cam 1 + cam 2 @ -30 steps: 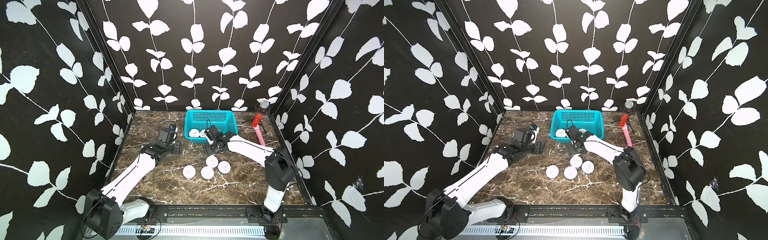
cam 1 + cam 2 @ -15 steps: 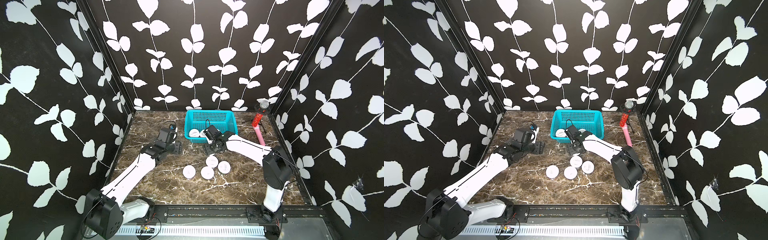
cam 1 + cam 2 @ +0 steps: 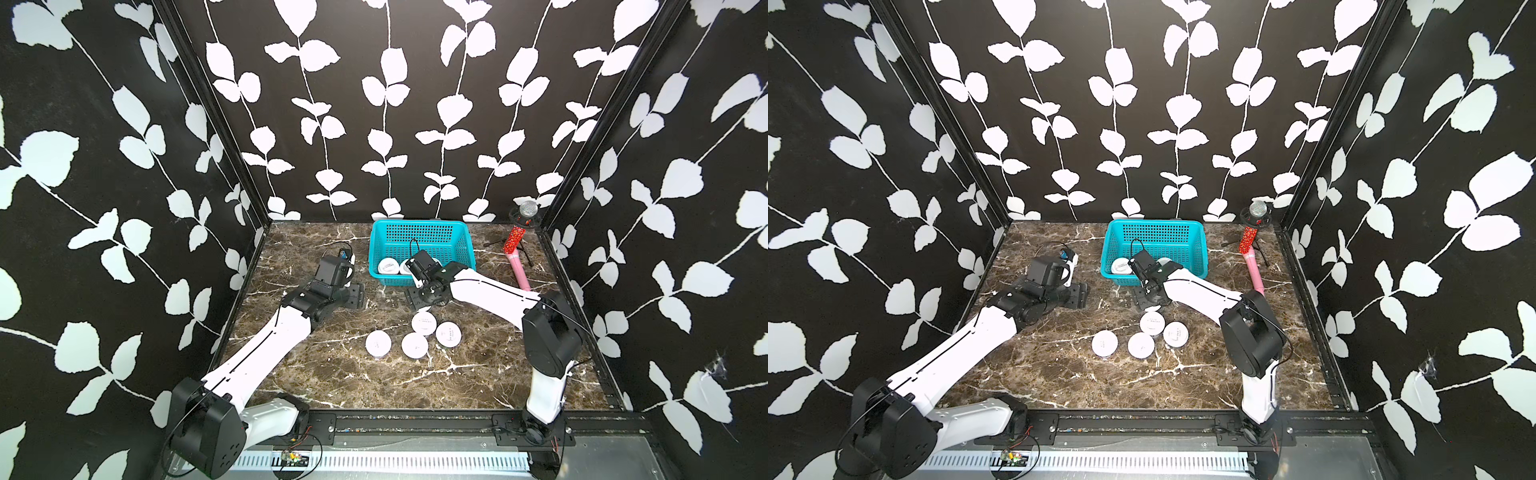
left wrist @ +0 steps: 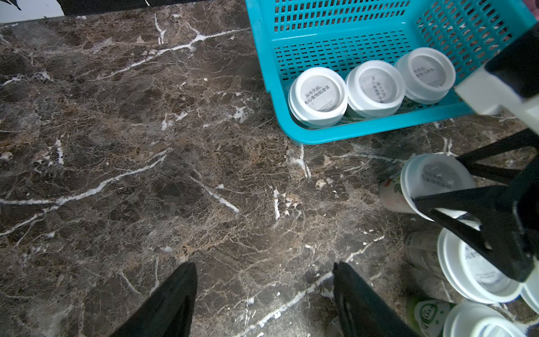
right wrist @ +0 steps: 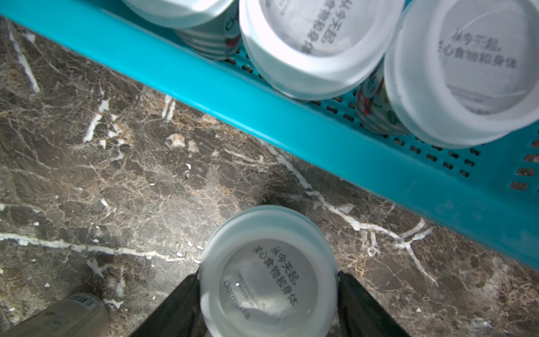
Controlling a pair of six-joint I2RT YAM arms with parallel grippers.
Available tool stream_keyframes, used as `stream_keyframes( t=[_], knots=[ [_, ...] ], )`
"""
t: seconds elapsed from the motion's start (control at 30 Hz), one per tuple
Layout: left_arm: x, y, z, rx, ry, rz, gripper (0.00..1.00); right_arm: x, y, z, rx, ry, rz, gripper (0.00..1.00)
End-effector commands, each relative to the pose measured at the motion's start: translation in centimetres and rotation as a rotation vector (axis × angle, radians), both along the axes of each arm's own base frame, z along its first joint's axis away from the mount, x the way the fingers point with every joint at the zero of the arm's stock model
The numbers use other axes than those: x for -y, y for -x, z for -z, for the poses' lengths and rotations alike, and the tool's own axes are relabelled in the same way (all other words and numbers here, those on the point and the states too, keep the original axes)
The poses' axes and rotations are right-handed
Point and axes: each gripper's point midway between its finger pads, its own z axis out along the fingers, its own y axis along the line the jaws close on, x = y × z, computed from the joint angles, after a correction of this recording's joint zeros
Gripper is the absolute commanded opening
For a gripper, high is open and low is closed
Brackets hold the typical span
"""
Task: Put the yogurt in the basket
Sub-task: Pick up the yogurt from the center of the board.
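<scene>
Nearest the front, four loose yogurt cups point(image 3: 414, 345) are standing clustered on the marble tabletop point(image 3: 332, 386), lids up and long axes vertical. Just behind them the right gripper point(image 5: 268, 289) is clamping the held yogurt cup point(image 5: 267, 274) by its sides, one black finger on each flank. This cup is standing upright too, its white printed lid facing the wrist camera, just outside the near rim of the turquoise basket point(image 5: 291, 116). Whether its base is touching the marble cannot be told. That rim is lying between the cup and the basket's inside, where three more cups point(image 4: 374, 87) are sitting upright in a row along the near wall. Left of the basket, the left gripper point(image 4: 264, 274) is holding its jaws apart and empty over bare marble. In the far right corner a glittery toy microphone point(image 3: 514, 243) is leaning, pink handle toward the front.
</scene>
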Motion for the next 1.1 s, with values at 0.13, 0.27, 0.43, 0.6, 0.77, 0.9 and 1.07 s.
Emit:
stream_keyframes(
  t=[0.13,0.27,0.43,0.6,0.77,0.9,1.07],
  knots=[
    [-0.5,0.2,-0.2,0.015,-0.006,-0.005,0.74,-0.3,-0.4,0.1,0.002,0.023,0.011,0.72],
    [-0.5,0.2,-0.2,0.015,-0.008,-0.006,0.74,-0.2,-0.3,0.0,0.005,0.024,0.008,0.68],
    [-0.6,0.2,-0.2,0.015,-0.01,-0.006,0.74,-0.5,-0.1,-1.2,0.026,-0.015,-0.006,0.64],
    [-0.5,0.2,-0.2,0.014,-0.01,-0.004,0.74,-1.3,0.4,-2.6,0.038,-0.097,-0.028,0.64],
    [-0.6,0.2,-0.2,0.015,-0.013,-0.006,0.74,-2.1,0.7,-4.4,0.058,-0.172,-0.053,0.64],
    [-0.6,0.2,-0.2,0.015,-0.014,-0.005,0.74,-3.2,1.2,-6.1,0.073,-0.251,-0.095,0.64],
    [-0.6,0.1,-0.2,0.016,-0.013,-0.008,0.74,-4.5,2.0,-8.6,0.1,-0.365,-0.16,0.64]
  ],
)
